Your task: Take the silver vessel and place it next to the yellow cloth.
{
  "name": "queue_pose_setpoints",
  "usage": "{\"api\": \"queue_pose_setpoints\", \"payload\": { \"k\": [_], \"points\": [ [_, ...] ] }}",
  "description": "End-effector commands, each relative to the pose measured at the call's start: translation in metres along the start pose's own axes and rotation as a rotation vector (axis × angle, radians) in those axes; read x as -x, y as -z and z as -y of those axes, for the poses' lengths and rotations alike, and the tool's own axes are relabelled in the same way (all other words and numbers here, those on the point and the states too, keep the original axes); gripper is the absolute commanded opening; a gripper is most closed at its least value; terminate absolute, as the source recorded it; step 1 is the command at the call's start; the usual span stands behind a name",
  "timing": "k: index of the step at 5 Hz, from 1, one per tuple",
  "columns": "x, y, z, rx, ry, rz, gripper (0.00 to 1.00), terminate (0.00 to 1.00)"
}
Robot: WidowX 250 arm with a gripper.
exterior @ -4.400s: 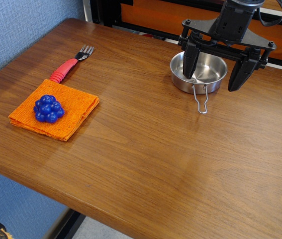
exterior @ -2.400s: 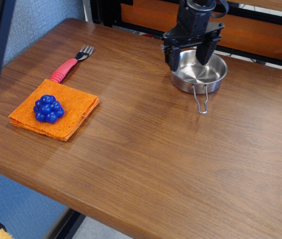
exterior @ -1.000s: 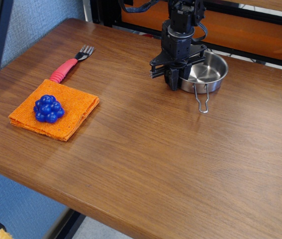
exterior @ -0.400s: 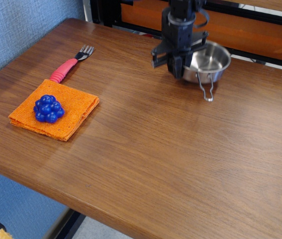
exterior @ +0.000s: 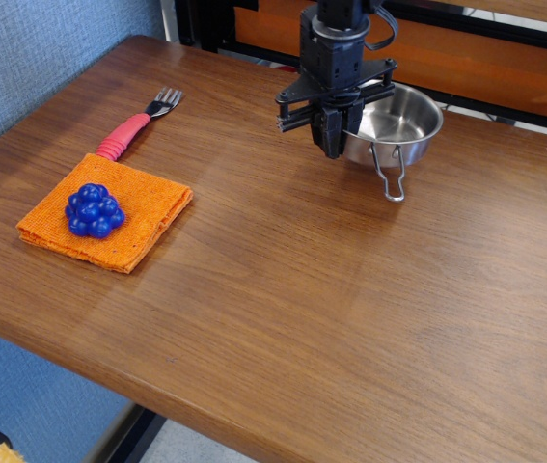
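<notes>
Shiny stainless steel marks the silver vessel (exterior: 400, 121), a shallow round pan near the far edge of a brown wooden tabletop (exterior: 292, 289), towards the far right corner. It appears raised slightly off the wood and a little tilted, with its thin wire loop handle (exterior: 389, 178) hanging down towards the near edge. A black gripper (exterior: 332, 130) comes down from above and is clamped on the pan's left rim, its fingers drawn close together around the metal wall. The arm above it is dark and rises out of the top of the picture.

Well apart from the pan, near the left edge of the tabletop, lies the yellow cloth (exterior: 148, 207), a folded square of orange textured fabric lying flat, with its corners pointing roughly towards the table's edges. On the cloth, towards its left part, sits a blue knobbly toy (exterior: 93, 210) shaped like a berry. Just beyond the cloth, towards the far left corner, lies a fork (exterior: 138, 122) with a red handle and grey metal tines; the end of the handle touches or nearly touches the cloth's far corner, and the tines point towards the far edge.

The wood between the cloth and the pan is bare. Behind the left edge stands a blue-grey textured wall (exterior: 41, 48).
</notes>
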State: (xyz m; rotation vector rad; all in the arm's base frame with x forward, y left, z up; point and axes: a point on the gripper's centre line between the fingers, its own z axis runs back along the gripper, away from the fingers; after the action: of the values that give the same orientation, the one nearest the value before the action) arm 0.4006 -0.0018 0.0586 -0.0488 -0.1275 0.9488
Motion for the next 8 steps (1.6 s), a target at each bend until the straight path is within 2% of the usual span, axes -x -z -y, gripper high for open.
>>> {"api": "queue_pose_setpoints", "payload": {
  "k": [1,2,3,4,5,6,7,8],
  "points": [
    [0.02,-0.033,-0.059,0.018,-0.073,0.014,0.0,0.0],
    [0.038,-0.021,-0.086,0.018,-0.119,-0.002,0.0,0.0],
    [0.048,-0.005,-0.111,-0.064,-0.155,0.006,0.0,0.0],
    [0.05,0.008,-0.132,-0.1,-0.207,0.012,0.0,0.0],
    [0.051,0.008,-0.137,-0.065,-0.223,-0.002,0.0,0.0],
    [0.05,0.008,-0.139,-0.061,-0.227,-0.002,0.0,0.0],
    [0.047,0.005,-0.139,-0.112,-0.203,-0.014,1.0,0.0],
    [0.043,-0.002,-0.137,-0.131,-0.186,-0.005,1.0,0.0]
  ]
}}
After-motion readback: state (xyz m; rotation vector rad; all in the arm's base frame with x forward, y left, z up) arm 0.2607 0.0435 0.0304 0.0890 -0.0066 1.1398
